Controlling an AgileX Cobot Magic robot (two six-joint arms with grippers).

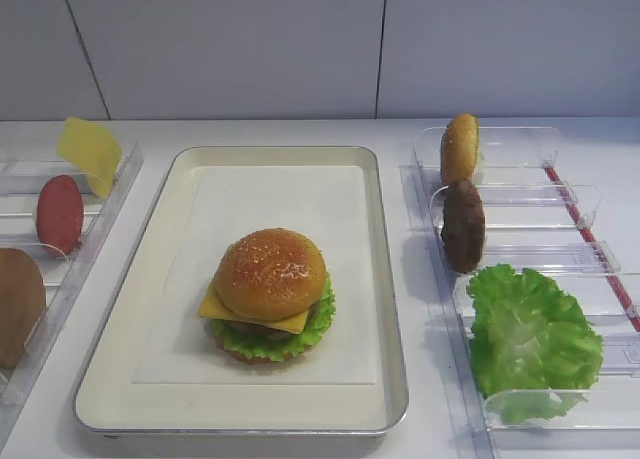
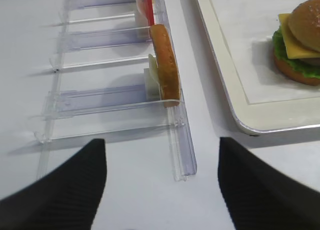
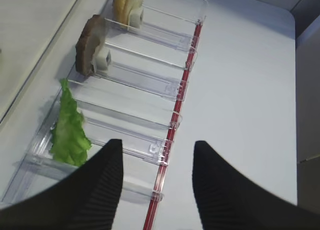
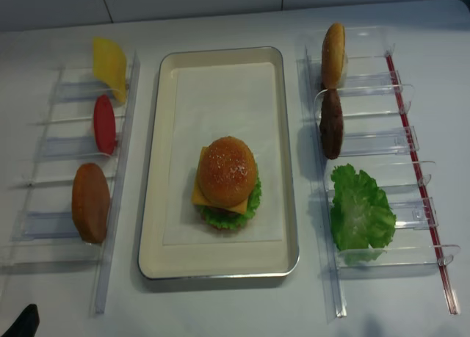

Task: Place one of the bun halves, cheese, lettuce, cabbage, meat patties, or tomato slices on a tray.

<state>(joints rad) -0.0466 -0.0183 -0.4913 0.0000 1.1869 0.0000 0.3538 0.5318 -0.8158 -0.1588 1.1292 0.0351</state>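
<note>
Two black fingers of my right tool [image 3: 155, 190] stand apart, empty; the bright green ruffled lettuce leaf [image 3: 69, 130] lies ahead-left, upright in its clear plastic rack [image 3: 150, 87].

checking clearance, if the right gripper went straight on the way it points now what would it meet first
Judging by the right wrist view, the right gripper would first meet the clear plastic rack near its red edge strip, beside the lettuce. Depth is unclear.
</note>
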